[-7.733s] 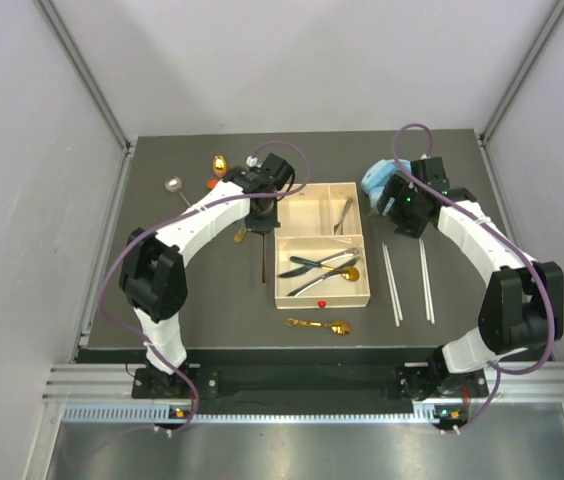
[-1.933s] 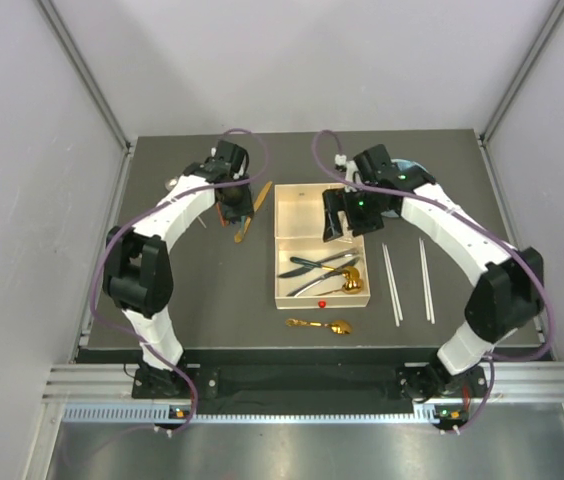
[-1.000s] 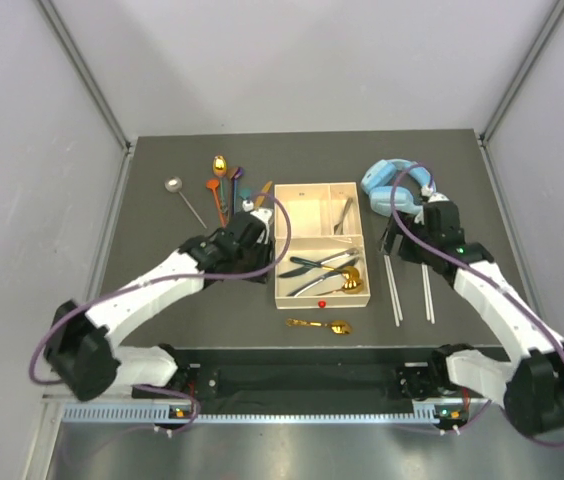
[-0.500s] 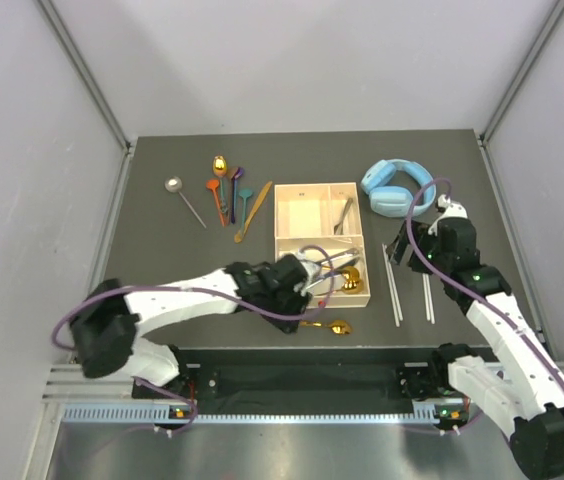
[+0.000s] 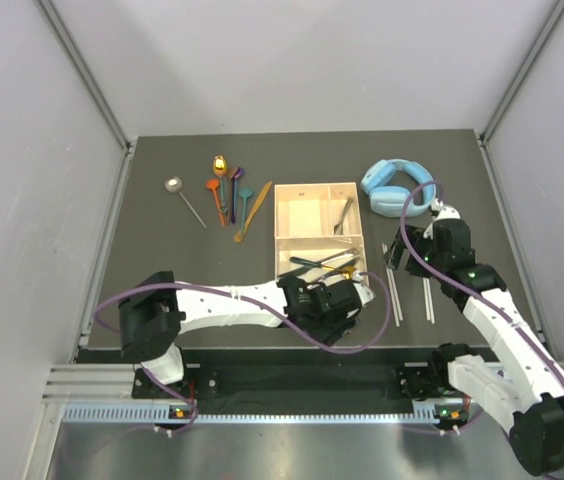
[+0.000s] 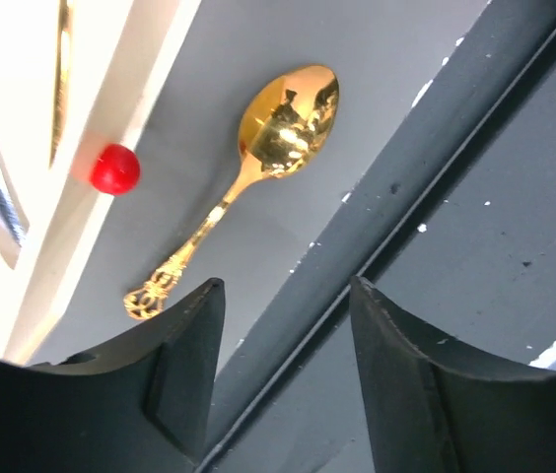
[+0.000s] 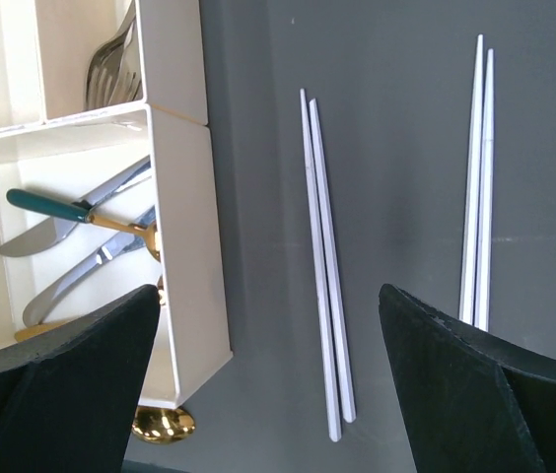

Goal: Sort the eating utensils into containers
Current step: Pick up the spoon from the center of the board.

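Note:
The cream tray holds a fork in its back right section. Silver knives and a gold spoon lie in its front section. A loose gold spoon rests on the mat just outside the tray's front rim, near the red dot. My left gripper hangs open just off the spoon's handle end, empty; from above the left gripper hides the spoon. Two chopstick pairs lie right of the tray. My right gripper is open wide above the nearer pair.
Orange, purple, teal and gold spoons and a wooden knife lie at the back left, with a round-headed silver utensil beside them. Light-blue headphones sit at the back right. The table's front edge runs right in front of the loose spoon.
My left arm has swung from the tray's left side to its front edge, over the loose gold spoon, and its jaws have widened. My right gripper has moved too and now hangs open over the chopsticks.

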`<state>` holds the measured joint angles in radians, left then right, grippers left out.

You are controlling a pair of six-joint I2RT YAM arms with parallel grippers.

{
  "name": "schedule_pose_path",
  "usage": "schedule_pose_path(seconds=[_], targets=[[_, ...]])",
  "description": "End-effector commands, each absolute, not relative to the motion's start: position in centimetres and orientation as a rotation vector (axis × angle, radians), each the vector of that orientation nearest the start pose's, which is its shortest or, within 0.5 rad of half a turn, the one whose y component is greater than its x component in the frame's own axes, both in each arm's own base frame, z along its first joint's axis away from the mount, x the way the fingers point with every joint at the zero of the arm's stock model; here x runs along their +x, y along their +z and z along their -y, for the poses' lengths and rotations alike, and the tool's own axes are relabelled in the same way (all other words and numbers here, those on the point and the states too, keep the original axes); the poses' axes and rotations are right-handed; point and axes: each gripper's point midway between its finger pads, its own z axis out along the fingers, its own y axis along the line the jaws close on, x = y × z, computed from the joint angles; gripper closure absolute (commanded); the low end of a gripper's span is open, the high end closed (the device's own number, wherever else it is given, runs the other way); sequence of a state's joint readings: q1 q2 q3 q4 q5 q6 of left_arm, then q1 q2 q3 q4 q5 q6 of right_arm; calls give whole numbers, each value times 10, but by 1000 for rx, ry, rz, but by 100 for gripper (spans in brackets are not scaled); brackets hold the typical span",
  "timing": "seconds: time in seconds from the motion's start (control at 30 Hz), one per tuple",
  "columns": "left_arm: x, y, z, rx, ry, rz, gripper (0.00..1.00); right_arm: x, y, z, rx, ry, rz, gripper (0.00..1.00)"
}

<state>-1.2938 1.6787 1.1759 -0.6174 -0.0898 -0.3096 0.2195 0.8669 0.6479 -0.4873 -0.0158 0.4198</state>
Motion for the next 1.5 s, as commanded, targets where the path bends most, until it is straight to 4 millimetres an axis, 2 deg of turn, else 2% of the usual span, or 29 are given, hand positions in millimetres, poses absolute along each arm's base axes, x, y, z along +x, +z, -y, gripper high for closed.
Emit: schedule_pose_path(seconds=[0.0, 0.17, 0.43, 0.77, 1.0, 1.27, 1.37, 1.4, 1.47], targets=[[120, 67, 351, 1356, -243, -2343, 40, 269, 141, -85, 186, 403, -2236, 7], [128, 53, 354, 1419, -180, -2305, 37, 271, 140, -83, 189, 396, -2240, 7], [135, 43, 364, 1467, -233, -2271, 37, 273, 144, -79, 196, 411, -2225, 7], [127, 25, 367, 1581, -273, -2285, 39, 273, 145, -76, 196, 420, -2226, 7], [122, 23, 371, 1607, -336, -2281, 42, 275, 149, -73, 204, 420, -2215, 7], [113, 12, 370, 1652, -373, -2300, 54, 275, 148, -73, 207, 428, -2212, 7], [113, 9, 370, 1651, -372, -2306, 65, 273, 145, -73, 213, 428, -2216, 7], [114, 10, 370, 1647, -367, -2303, 75, 272, 145, -73, 212, 428, -2218, 7], [116, 10, 369, 1638, -354, -2303, 84, 272, 144, -73, 215, 430, -2216, 7]])
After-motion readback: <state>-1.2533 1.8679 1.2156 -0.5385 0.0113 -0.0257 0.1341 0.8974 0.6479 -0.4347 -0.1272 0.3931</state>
